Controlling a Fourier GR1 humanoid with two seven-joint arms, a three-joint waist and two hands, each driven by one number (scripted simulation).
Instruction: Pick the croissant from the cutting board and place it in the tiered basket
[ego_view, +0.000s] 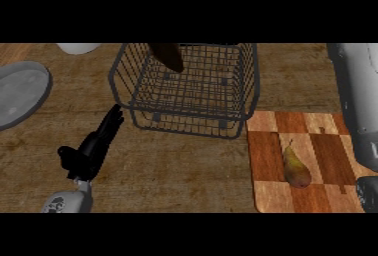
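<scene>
Croissant (167, 55) inside tiered basket (140, 107), far left corner; placement step apparently complete. Left hand (92, 145) open, fingers straight, near basket. Right hand: state cannot tell. Next: withdraw arms clear.

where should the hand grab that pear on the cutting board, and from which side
Grip the pear across its wide lower body, coming from above. It lies flat on the cutting board, stem end pointing away from the robot, so both long sides are exposed for fingers.
</scene>
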